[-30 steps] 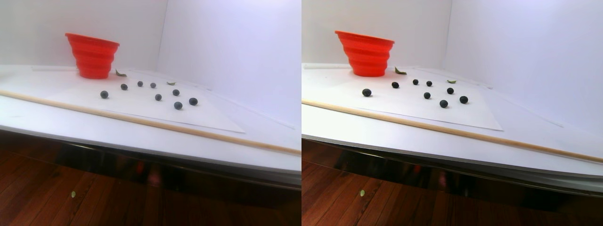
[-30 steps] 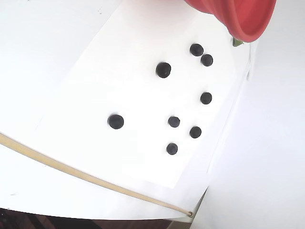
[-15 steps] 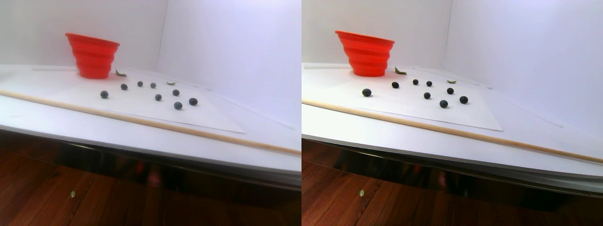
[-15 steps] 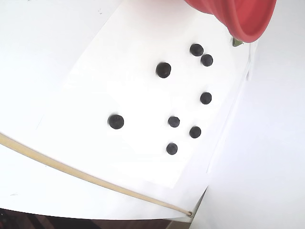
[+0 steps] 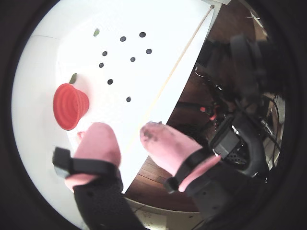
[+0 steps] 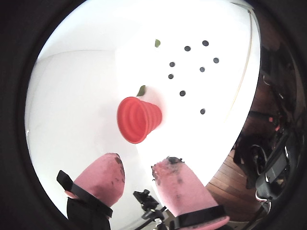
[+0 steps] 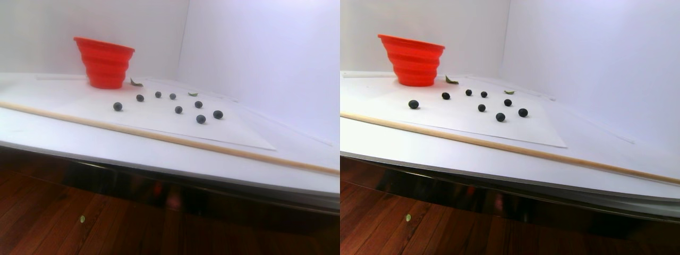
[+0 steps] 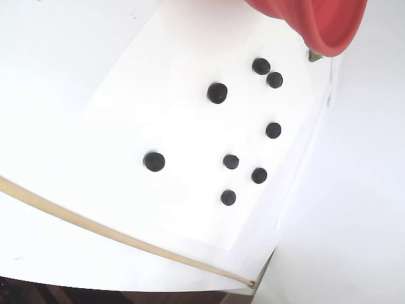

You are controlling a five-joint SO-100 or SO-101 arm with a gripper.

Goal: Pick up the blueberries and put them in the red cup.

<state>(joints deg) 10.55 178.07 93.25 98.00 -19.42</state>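
Note:
Several dark blueberries (image 8: 217, 93) lie scattered on a white sheet, also seen in the stereo pair view (image 7: 178, 110) and in both wrist views (image 5: 133, 60) (image 6: 183, 93). The red cup (image 7: 106, 62) stands upright at the sheet's far left corner; its rim shows at the top of the fixed view (image 8: 316, 22), and it is small in both wrist views (image 5: 69, 106) (image 6: 139, 120). My gripper (image 5: 127, 136) (image 6: 139, 167) hangs high above the table, far from the berries. Its pink fingertips are spread open with nothing between them. It is out of the stereo pair and fixed views.
A thin wooden stick (image 7: 159, 137) (image 8: 95, 231) lies along the table's front. Two small green leaves (image 7: 136, 83) (image 7: 192, 94) rest near the cup and berries. Below the table edge is dark wood floor (image 7: 79, 223). A small tripod (image 6: 148, 206) and black equipment (image 5: 240, 139) stand beside the table.

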